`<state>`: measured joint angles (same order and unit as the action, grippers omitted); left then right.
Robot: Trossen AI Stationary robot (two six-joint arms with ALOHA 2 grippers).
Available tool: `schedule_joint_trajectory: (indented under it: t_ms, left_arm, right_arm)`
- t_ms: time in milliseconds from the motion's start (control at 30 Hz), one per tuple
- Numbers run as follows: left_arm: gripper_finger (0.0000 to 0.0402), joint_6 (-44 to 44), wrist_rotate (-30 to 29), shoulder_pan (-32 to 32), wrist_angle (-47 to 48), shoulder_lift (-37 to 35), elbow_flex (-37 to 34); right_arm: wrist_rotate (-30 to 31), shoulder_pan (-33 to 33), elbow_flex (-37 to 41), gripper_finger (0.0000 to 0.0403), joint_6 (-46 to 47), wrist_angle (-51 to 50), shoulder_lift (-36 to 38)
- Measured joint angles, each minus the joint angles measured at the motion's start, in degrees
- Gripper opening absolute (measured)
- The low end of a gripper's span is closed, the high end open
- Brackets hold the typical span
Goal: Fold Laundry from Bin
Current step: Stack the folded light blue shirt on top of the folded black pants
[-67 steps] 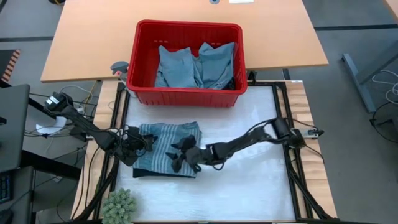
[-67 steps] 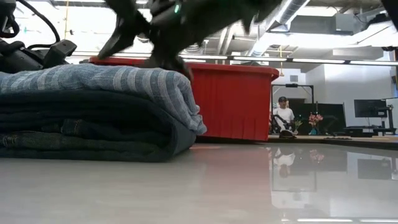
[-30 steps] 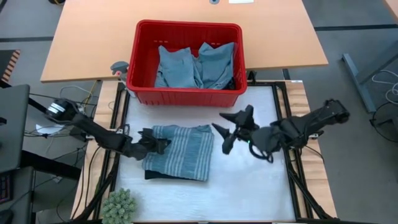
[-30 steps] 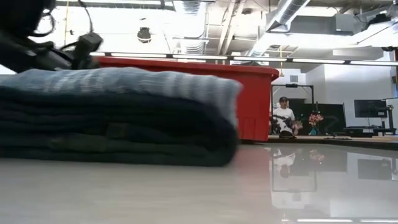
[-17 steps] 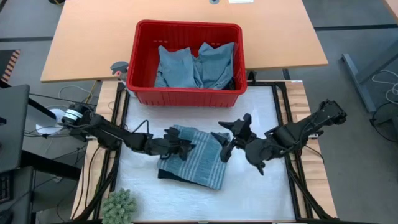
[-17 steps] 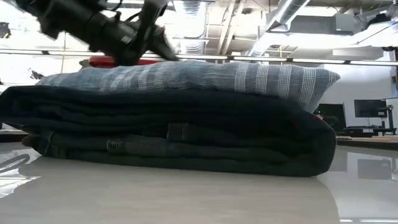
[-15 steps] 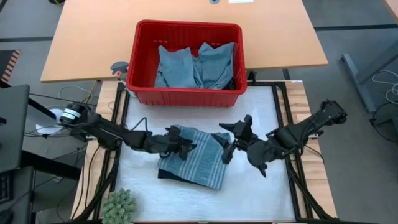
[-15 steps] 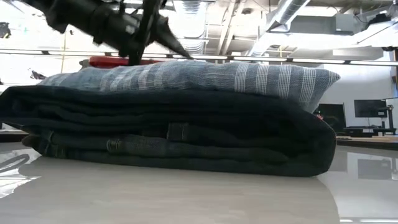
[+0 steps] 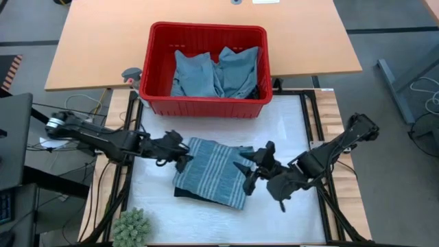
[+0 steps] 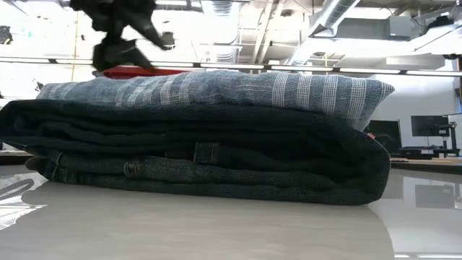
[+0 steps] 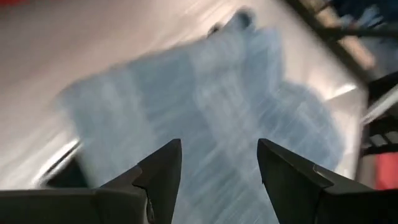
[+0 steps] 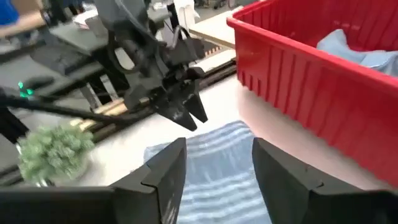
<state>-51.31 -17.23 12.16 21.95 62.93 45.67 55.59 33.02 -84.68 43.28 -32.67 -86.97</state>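
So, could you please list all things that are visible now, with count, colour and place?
Folded laundry stack: one, grey-blue striped piece on top of dark pieces, middle of the white table.
Bin: one, red, behind the stack, at the far edge of the white table.
Laundry in bin: several light blue pieces, inside the bin.
White table: one, white, under both arms.
Wooden table: one, light brown, behind the bin.
Plant: one, green, near-left corner.
Left gripper: one, dark, fingers open, at the stack's left edge, holding nothing.
Right gripper: one, dark, fingers open, at the stack's right edge, holding nothing.
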Motion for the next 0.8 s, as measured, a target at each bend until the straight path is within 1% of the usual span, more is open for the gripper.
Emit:
schedule_joint_trajectory:
  t_ms: [67, 133, 233, 267, 300, 333, 433, 467, 533, 667, 800]
  left_arm:
    - [0.0199, -1.97, -0.50, 1.46, 4.68, -2.34, -0.03]
    - [0.0199, -3.91, -1.15, 3.33, 6.94, -5.72, 0.00]
    - [0.0199, -8.49, -1.68, 5.36, 9.80, -12.54, 0.08]
    - [0.0199, -10.51, -2.06, 6.20, 10.76, -14.84, 0.10]
    - [0.0199, -12.29, -2.76, 7.07, 11.87, -16.96, 0.07]
    - [0.0199, -13.03, -3.37, 7.95, 12.13, -19.13, -0.02]
    - [0.0199, -13.39, -5.65, 10.30, 11.81, -24.66, 0.08]
    - [0.0199, -13.21, -6.49, 11.00, 12.21, -26.02, 0.08]
    - [0.0199, -12.04, -7.93, 12.10, 12.29, -28.30, 0.08]
    - [0.0199, -12.33, -9.05, 13.25, 15.07, -30.92, 0.06]
    - [0.0199, -12.84, -9.06, 13.57, 17.90, -31.25, 0.06]
  right_arm:
    - [-1.23, -1.51, -0.07, 0.0190, 0.47, 2.14, -1.92]
    - [-5.34, -3.47, -0.07, 0.0158, 0.58, 4.90, -4.80]
    - [-11.71, -6.13, -0.04, 0.0081, -0.94, 10.72, -10.83]
    - [-14.26, -7.17, 0.00, 0.0048, -2.35, 13.57, -13.12]
    - [-16.72, -8.06, 0.00, 0.0026, -4.04, 17.12, -15.28]
    - [-19.05, -9.00, 0.00, 0.0019, -5.29, 20.92, -17.03]
    - [-25.36, -12.39, -1.02, 0.0020, -5.65, 31.02, -22.69]
    - [-26.75, -13.55, -1.76, 0.0019, -5.64, 32.61, -24.55]
    - [-28.78, -15.50, -4.04, 0.0016, -5.18, 32.64, -28.65]
    - [-35.91, -17.62, -9.24, 0.0016, -0.96, 30.29, -35.83]
    - [-38.62, -17.51, -12.76, 0.0016, 8.19, 19.23, -41.22]
